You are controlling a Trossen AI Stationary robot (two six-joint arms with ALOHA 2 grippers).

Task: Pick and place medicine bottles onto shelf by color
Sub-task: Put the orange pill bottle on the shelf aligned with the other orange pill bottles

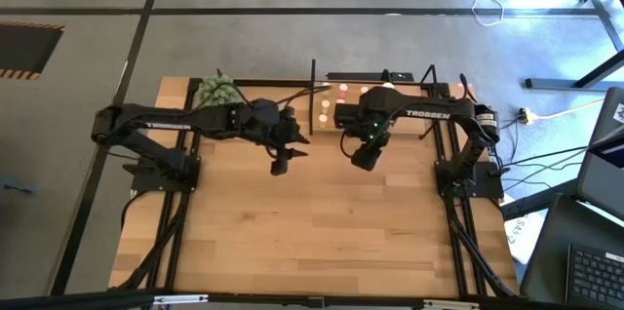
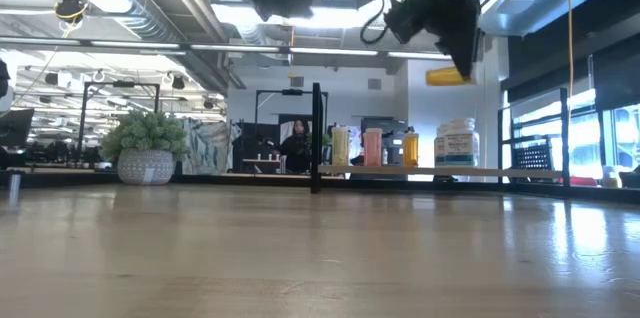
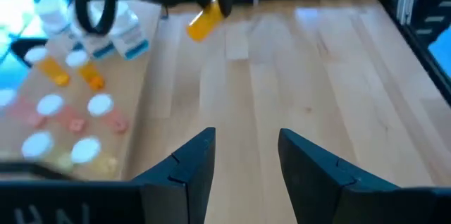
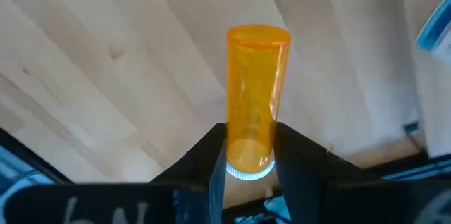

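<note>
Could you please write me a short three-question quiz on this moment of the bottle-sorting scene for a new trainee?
1. True or false: the right gripper is shut on a transparent orange cylindrical medicine bottle.
2. Multiple choice: the left gripper is A) gripping a white bottle, B) open and empty above the light wooden tabletop, C) resting on the shelf.
3. Fill in: in the low view, the orange bottle is held ____ the small light-wood shelf with black metal uprights.

Key
1. True.
2. B.
3. Above; it touches neither shelf nor table.
</note>
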